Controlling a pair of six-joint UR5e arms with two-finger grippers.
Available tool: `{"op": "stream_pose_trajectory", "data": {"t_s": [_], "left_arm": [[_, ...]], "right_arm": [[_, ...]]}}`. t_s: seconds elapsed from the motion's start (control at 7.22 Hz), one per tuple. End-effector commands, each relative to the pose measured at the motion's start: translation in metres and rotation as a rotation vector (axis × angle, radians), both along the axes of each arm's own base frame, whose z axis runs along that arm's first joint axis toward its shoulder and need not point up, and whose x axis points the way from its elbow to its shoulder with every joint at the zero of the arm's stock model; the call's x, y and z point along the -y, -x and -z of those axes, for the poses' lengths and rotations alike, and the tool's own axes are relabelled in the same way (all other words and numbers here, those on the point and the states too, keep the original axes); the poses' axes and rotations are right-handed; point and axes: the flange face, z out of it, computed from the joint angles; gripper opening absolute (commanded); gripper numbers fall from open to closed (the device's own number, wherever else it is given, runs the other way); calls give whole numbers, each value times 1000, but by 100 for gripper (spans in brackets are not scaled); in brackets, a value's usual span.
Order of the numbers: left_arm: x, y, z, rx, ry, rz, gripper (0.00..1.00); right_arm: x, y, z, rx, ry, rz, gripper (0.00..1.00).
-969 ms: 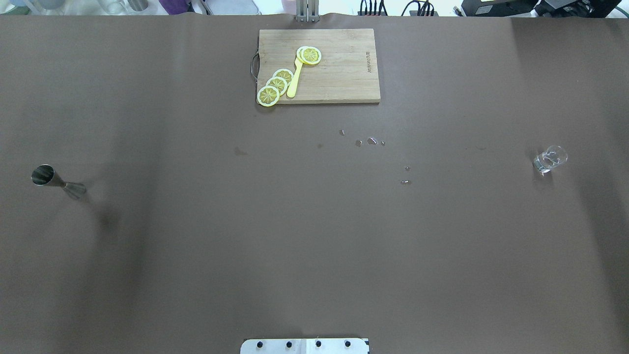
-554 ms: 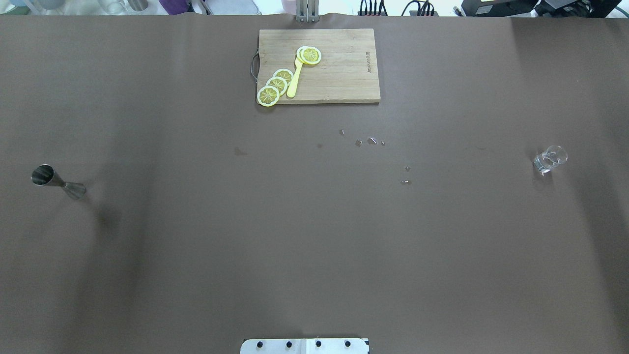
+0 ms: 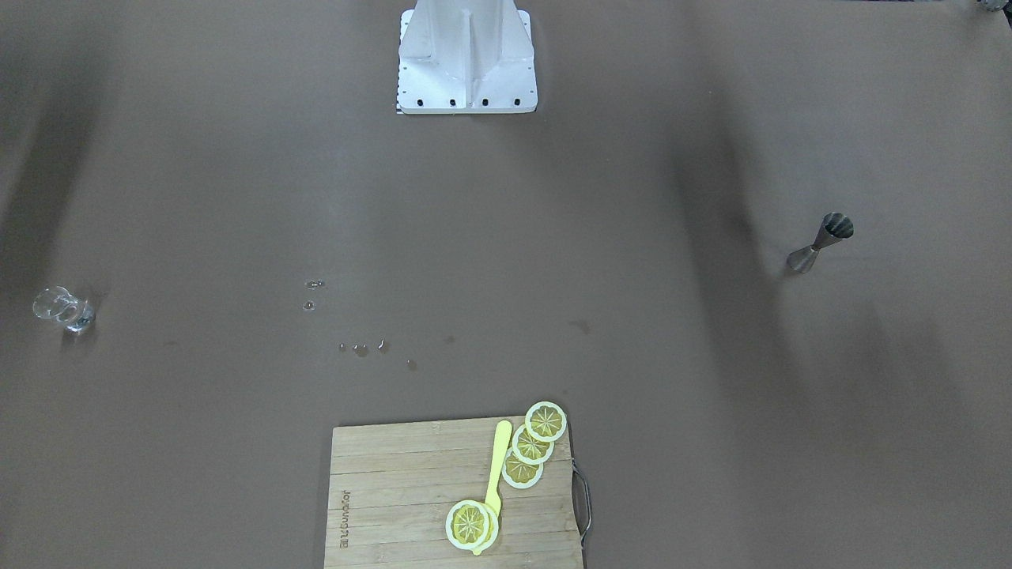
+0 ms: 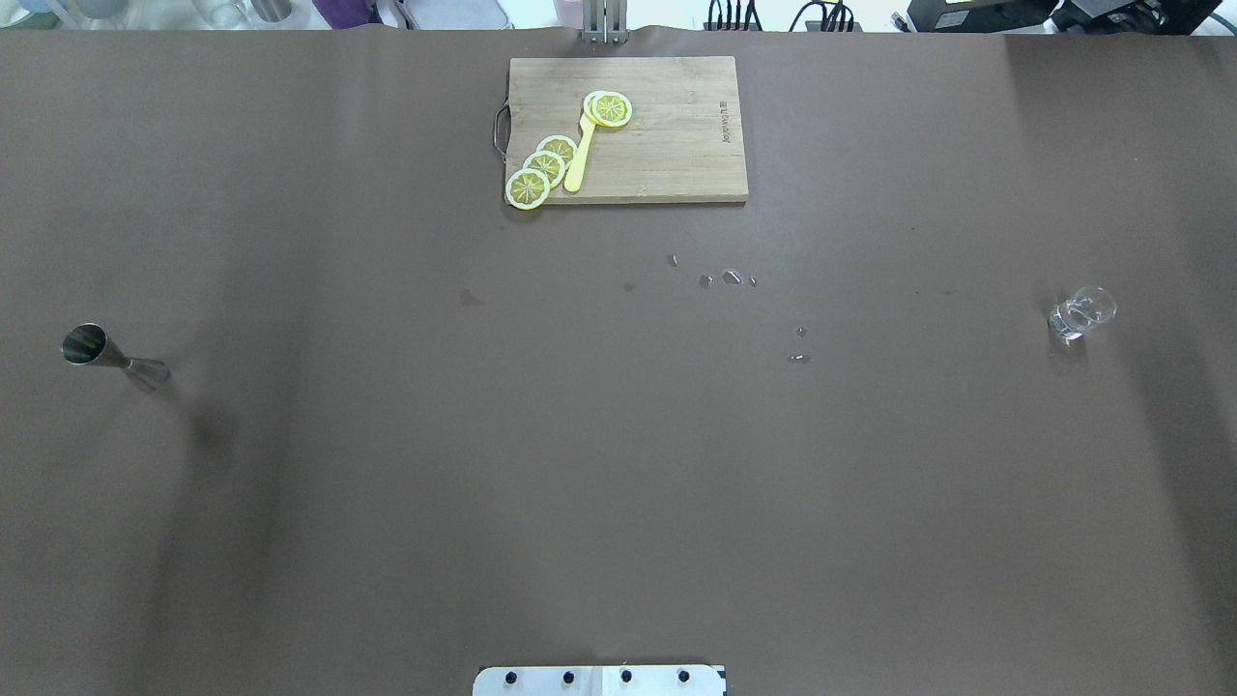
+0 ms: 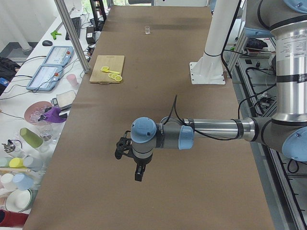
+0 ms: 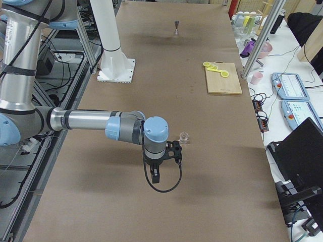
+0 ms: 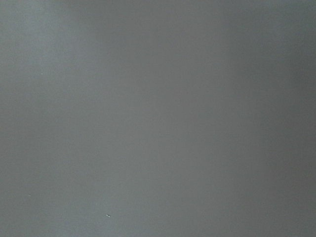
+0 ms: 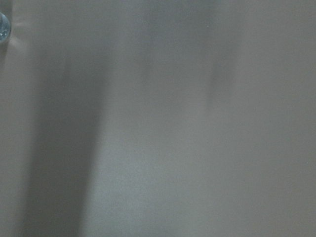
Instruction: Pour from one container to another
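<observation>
Left gripper (image 5: 123, 147) and right gripper (image 6: 174, 150) each hang above the brown table (image 4: 618, 483) at opposite ends, seen only from the side cameras. Whether their fingers are apart or together cannot be told, and neither touches anything. The right gripper is near the glass (image 4: 1080, 314); the jigger does not show in the left-end view. At the table's far edge from the robot lies a wooden cutting board (image 4: 667, 145), carrying yellow lemon slices (image 4: 543, 166) and a yellow utensil (image 4: 578, 164). The white base plate (image 4: 599, 680) sits at the near edge. The steel jigger (image 4: 114, 358) stands upright on the robot's left side of the table, the glass upright on the robot's right side, the two well apart. A few small droplets (image 4: 732, 277) glint on the cloth between the board and the glass.
</observation>
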Motion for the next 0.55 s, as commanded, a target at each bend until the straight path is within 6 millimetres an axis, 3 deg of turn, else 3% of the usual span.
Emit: {"op": "stream_pose_trajectory", "data": {"t_s": [0.0, 0.42], "left_arm": [[0, 0, 2, 0, -7, -1, 98], [2, 0, 6, 3, -38, 0, 98]], "right_arm": [[2, 0, 1, 2, -8, 0, 100], [1, 1, 0, 7, -3, -1, 100]]}}
